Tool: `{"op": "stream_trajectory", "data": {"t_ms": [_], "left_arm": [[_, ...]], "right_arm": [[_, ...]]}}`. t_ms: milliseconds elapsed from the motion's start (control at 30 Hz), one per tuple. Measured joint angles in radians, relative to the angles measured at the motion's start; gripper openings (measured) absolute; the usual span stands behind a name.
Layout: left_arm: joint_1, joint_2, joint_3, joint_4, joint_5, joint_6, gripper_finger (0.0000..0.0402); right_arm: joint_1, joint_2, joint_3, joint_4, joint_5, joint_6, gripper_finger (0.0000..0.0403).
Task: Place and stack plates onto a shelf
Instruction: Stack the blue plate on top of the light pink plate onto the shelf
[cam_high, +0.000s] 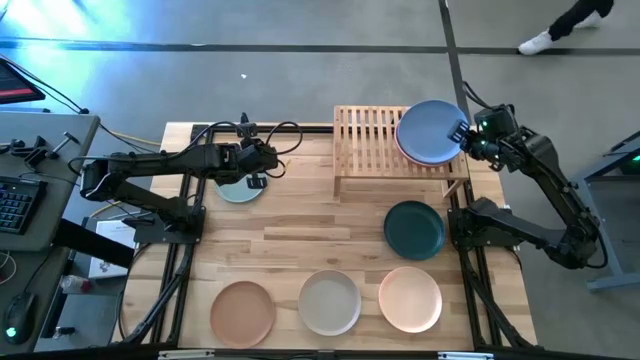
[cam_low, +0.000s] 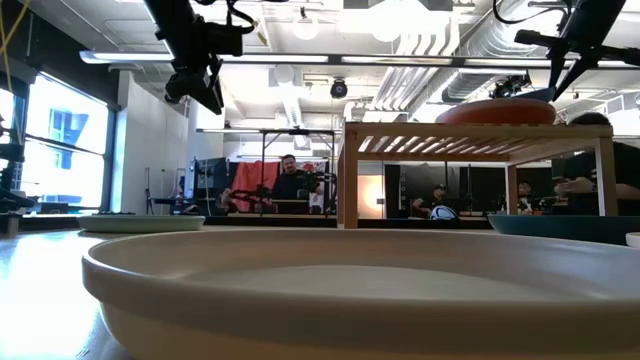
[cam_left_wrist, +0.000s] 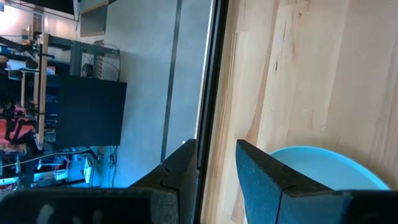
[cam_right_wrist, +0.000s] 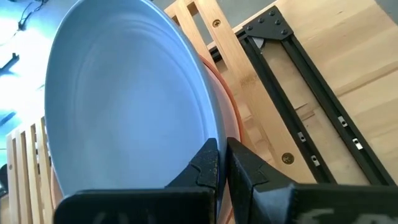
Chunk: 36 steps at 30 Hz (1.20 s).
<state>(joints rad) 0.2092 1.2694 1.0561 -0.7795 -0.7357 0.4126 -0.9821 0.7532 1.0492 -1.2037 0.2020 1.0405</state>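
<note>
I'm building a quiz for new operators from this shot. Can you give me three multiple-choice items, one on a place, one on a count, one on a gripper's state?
1. Where is the blue plate?
A. on the right end of the shelf
B. on the bare table by the dark teal plate
C. under the left arm

2. How many plates lie in the row along the table's near edge?
A. one
B. three
C. five

3. What is the right gripper doing?
A. hanging open away from any plate
B. shut on the blue plate's rim
C. holding the dark teal plate

Answers: 1 A, the high view shows it over the slats at the right end. 2 B, terracotta, grey-white and peach lie side by side. 3 B, the right wrist view shows its fingers pinching the blue rim.
</note>
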Motion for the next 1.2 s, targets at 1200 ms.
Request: {"op": "stream_trajectory", "data": {"t_ms": [1200], "left_arm": [[0.000,0.000,0.000,0.000,0.000,0.000,0.0102]], "right_arm": [[0.000,0.108,0.000,-0.034,-0.018,-0.002,0.0001]]}}
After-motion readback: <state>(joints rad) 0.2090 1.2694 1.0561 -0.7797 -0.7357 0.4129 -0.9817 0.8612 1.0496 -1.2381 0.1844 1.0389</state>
